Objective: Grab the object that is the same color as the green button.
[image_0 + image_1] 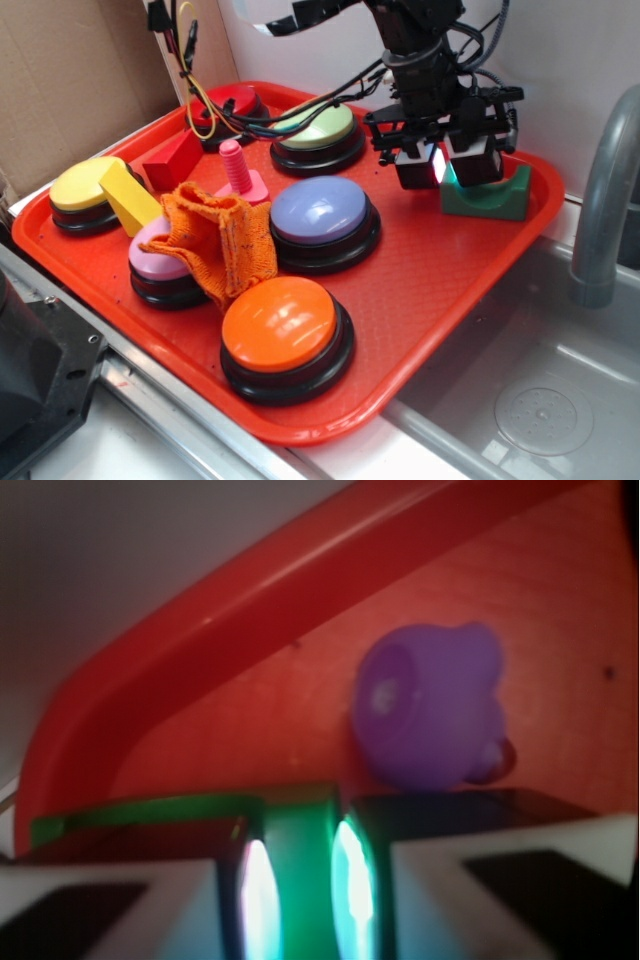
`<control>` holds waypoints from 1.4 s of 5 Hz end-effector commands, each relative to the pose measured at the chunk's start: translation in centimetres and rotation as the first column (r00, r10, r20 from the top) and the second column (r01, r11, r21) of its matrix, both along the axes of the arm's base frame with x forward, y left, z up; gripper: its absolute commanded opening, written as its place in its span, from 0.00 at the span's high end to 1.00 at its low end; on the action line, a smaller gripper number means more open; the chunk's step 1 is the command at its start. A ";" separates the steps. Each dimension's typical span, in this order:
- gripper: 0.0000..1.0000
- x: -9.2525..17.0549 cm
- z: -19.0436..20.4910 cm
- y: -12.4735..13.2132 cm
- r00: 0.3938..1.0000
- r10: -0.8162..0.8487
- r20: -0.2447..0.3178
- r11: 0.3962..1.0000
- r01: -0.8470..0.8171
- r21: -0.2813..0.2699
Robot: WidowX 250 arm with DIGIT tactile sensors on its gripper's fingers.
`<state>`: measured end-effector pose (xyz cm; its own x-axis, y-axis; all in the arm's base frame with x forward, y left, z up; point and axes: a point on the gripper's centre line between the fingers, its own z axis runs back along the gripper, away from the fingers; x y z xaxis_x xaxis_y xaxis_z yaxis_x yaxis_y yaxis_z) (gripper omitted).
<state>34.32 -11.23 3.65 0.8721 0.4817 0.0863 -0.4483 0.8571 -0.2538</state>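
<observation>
Two fingers of your gripper (pixel 447 166) straddle the dark green block (pixel 490 196) at the tray's (pixel 430 300) upper-right corner, jaws nearly closed on its edge. Green button (pixel 318 128) sits upper centre; purple figure (pixel 430 705) lies to its right.

From the exterior view we are looking down at an angle from in front of and above the red tray (pixel 450 300), taking in all of it, the sink edge at the right and the arm coming down at the back. From the wrist view we are looking out from between the gripper (pixel 297 880) fingers, very close to the tray floor, facing the raised tray rim and a purple figure (pixel 430 705), blurred by nearness. Both views are sharing the tray's far corner and the dark green block (pixel 490 195).
</observation>
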 end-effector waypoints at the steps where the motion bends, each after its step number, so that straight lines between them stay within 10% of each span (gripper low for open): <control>1: 1.00 0.8 3.5 1.4 0.997 -0.071 0.033 0.997 0.072 -0.032; 5: 1.00 -3.6 14.7 5.1 0.946 -0.322 0.038 0.914 0.301 0.271; 7: 1.00 -7.8 17.2 7.5 0.947 -0.312 0.070 0.924 0.285 0.256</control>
<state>26.22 -4.02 19.15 0.9627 0.1561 0.2208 -0.1498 0.9877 -0.0449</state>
